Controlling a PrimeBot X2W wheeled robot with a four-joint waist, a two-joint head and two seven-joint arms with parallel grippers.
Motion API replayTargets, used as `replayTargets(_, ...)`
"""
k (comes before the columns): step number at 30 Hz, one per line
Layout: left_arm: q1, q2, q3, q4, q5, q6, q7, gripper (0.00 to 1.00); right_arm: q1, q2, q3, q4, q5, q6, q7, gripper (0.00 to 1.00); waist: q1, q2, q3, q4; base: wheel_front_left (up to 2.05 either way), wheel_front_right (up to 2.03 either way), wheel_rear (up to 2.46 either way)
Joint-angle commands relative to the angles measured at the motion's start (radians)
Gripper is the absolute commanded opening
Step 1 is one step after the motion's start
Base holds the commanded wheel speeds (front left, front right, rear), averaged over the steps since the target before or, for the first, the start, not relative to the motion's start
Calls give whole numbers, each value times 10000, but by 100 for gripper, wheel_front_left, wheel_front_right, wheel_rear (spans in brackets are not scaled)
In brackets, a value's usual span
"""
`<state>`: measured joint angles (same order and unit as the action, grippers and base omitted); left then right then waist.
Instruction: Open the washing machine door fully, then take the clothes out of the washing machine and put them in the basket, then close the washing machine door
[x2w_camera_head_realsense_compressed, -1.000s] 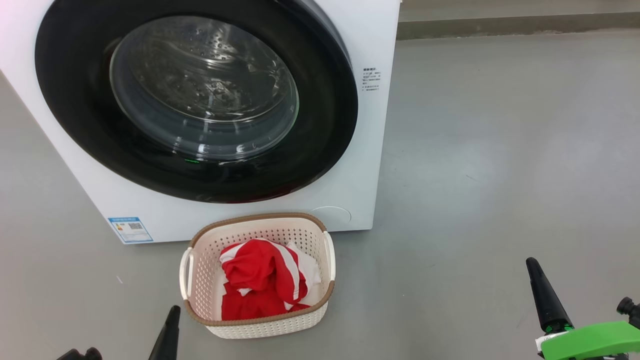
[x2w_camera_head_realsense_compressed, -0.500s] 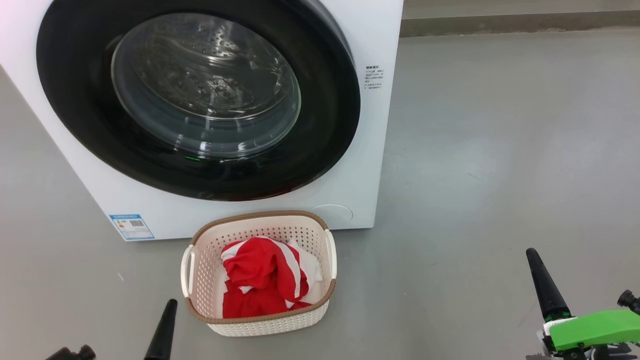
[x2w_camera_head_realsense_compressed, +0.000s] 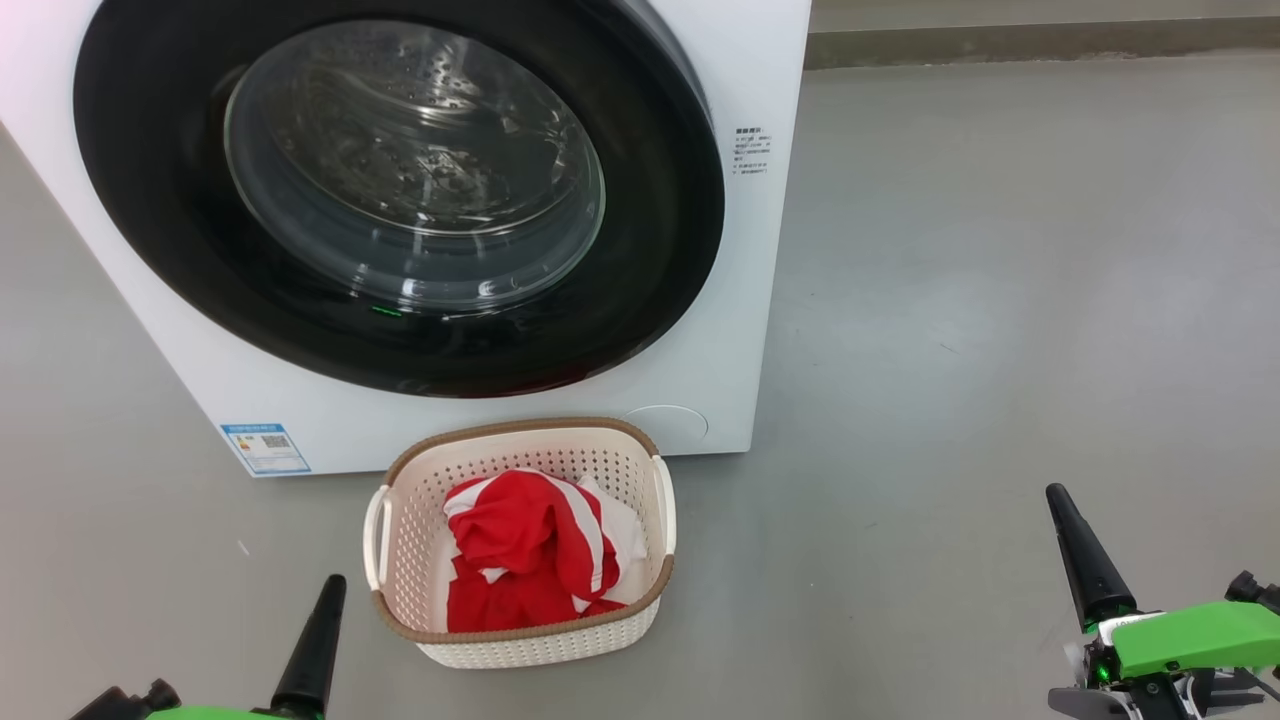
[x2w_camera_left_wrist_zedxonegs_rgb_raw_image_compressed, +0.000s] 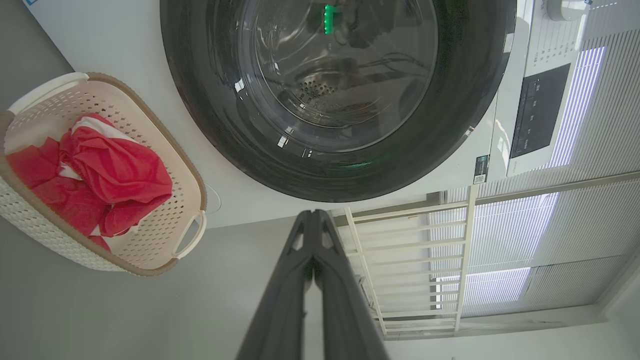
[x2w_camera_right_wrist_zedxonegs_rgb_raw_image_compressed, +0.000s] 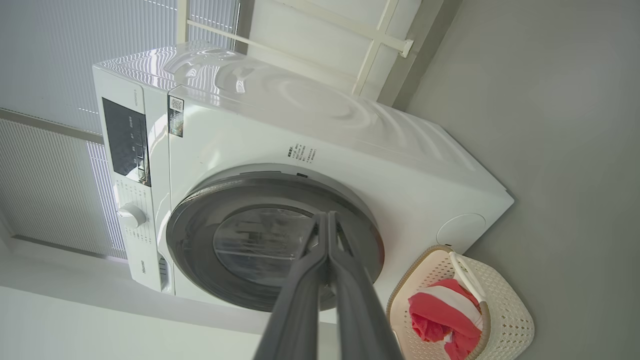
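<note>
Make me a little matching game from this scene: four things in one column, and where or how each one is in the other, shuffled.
Things:
1. washing machine door
2. clothes
3. basket
4. left tool

States:
A. standing on the floor in front of the washing machine
B. fingers pressed together, holding nothing
C. closed, black-rimmed
D. piled in the basket

Pairs: 1-C, 2-D, 3-A, 4-B
</note>
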<state>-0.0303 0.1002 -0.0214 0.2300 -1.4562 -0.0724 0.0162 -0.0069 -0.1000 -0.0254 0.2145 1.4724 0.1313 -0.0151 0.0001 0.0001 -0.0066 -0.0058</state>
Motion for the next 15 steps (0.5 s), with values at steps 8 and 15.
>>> replayTargets(8,-613,17,531,-35,-1059,-321,235,0,-742,-290,208,21,1244,-5,211,0,-1,-1,31,28,0,0,0)
replayTargets(15,-760,-19,681,81,-1849,-486,413,0,-966,-344,254,219,2112,-5,328,0,-1,-1,59,51,0,0,0)
